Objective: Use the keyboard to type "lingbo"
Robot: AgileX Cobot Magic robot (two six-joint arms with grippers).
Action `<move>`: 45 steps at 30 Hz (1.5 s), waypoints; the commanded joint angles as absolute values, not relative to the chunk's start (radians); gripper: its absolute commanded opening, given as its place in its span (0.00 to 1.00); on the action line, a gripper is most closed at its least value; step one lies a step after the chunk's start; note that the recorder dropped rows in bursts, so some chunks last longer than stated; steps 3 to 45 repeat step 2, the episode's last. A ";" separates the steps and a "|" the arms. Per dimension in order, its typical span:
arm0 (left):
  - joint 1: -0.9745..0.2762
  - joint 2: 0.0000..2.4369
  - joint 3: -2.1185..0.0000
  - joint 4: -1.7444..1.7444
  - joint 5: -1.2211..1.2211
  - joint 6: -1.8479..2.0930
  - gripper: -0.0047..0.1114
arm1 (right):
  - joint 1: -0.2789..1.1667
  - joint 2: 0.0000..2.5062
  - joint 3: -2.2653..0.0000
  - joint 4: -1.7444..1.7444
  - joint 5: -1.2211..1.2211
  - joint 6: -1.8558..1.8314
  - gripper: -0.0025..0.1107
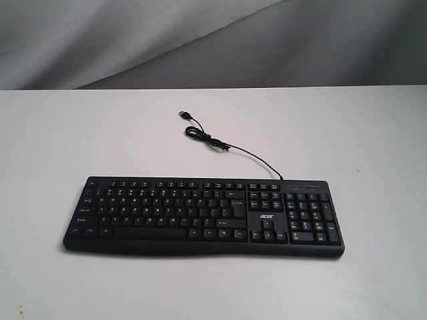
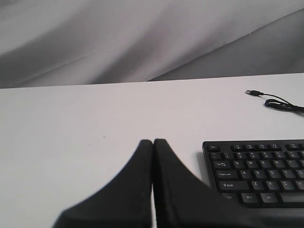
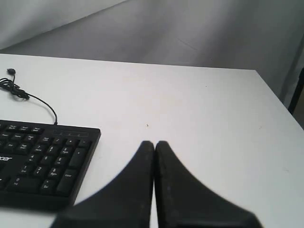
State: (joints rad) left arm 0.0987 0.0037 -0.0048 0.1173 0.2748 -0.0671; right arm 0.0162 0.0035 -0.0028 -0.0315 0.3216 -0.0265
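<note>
A wide black keyboard (image 1: 203, 215) with white legends and an "acer" logo lies flat on the white table. Its thin black cable (image 1: 230, 147) runs back from the upper right corner to a small coil and a loose USB plug. Neither gripper shows in the exterior view. In the left wrist view my left gripper (image 2: 153, 141) is shut with nothing in it, hovering off the end of the keyboard (image 2: 259, 171) where Esc and Tab sit. My right gripper (image 3: 154, 142) is likewise shut and empty, off the number-pad end of the keyboard (image 3: 40, 161).
The white table (image 1: 80, 140) stretches around the keyboard on every side. Its far edge meets a grey draped backdrop (image 1: 200, 40). In the right wrist view the table's corner (image 3: 256, 71) shows, with a dark upright (image 3: 297, 90) beyond it.
</note>
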 commanded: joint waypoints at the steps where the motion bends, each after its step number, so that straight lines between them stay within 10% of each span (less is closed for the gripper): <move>1: 0.100 0.000 0.000 0.117 0.261 -0.069 0.04 | 0.009 0.000 0.000 -0.034 0.323 -0.027 0.02; 45: 0.100 0.000 0.000 0.117 0.261 -0.069 0.04 | 0.009 0.000 0.000 -0.034 0.323 -0.027 0.02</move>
